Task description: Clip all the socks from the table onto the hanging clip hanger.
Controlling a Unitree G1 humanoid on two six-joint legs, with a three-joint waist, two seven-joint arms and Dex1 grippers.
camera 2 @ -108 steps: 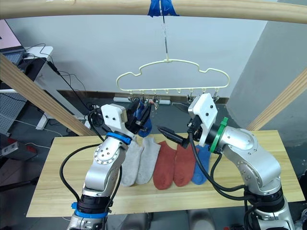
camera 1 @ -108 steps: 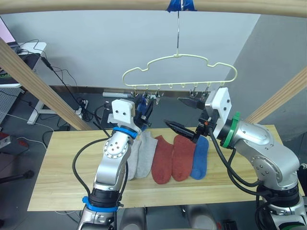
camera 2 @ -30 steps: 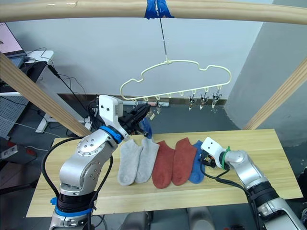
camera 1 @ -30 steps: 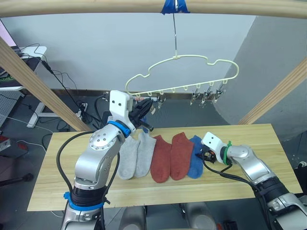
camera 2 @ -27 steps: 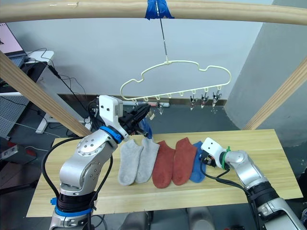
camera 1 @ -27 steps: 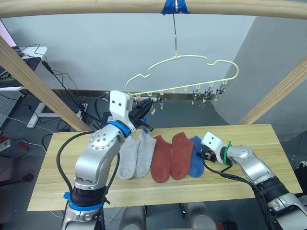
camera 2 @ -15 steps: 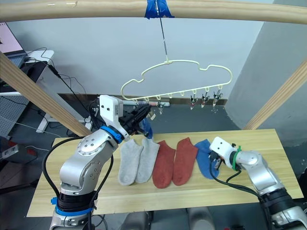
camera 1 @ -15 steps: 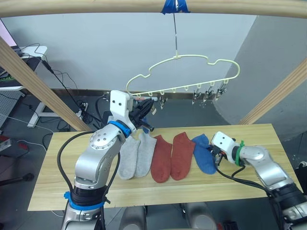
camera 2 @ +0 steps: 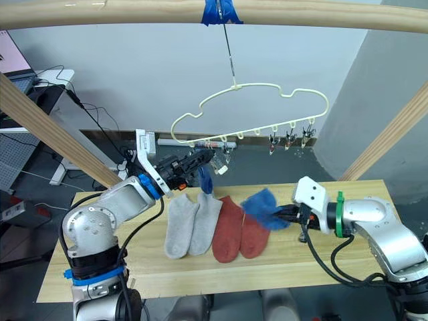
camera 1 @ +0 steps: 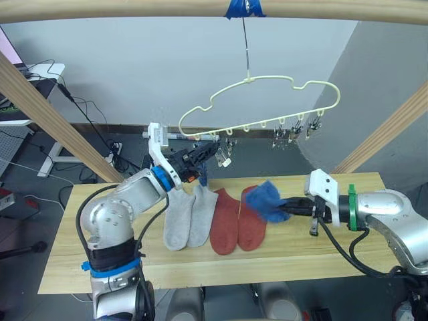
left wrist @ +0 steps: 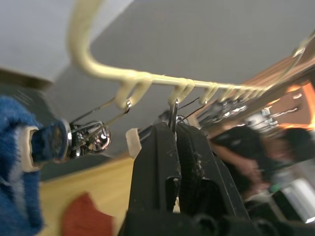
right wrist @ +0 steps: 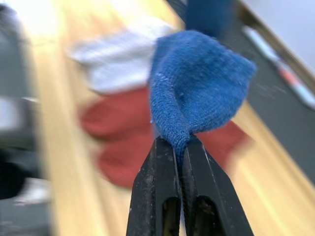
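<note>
I count one blue sock [camera 2: 204, 179] already hanging from a clip at the left end of the clip hanger [camera 1: 267, 107], so one is done. A second blue sock [camera 1: 265, 200] is up in the air, pinched tight between the two fingers of my right gripper [camera 1: 286, 206], just above the red ones. Four socks lie on the table [camera 1: 80, 261], side by side and touching: two grey socks [camera 1: 188, 215] and two red socks [camera 1: 235, 217]. So I think five are left to clip, and this blue one comes next. My left gripper [camera 1: 215, 152] is up at the hanger, its fingers closed on the next clip [left wrist: 173, 109], right beside the clip that holds the hung sock; I think it is squeezing it to make room. The hanger hangs by its long hook from a wooden pole [camera 1: 134, 8] marked with blue tape [camera 1: 245, 7]. The table is light wood planks. Behind it I see a grey wall, slanted wooden poles [camera 1: 47, 117] on both sides, and black cables [camera 1: 90, 110] on the floor.
</note>
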